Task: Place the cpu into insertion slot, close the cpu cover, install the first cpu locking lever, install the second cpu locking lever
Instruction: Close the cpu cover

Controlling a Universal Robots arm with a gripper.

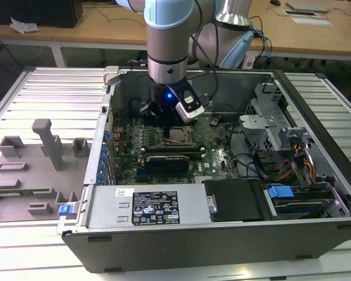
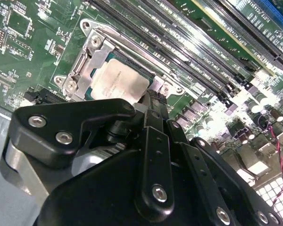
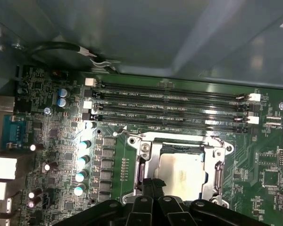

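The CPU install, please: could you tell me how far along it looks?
Done: the cpu sits in the slot, and the cover looks lowered around it. In hand: the gripper is at the slot's edge, right beside the cpu. Left: the two levers; I cannot tell whether either is latched.
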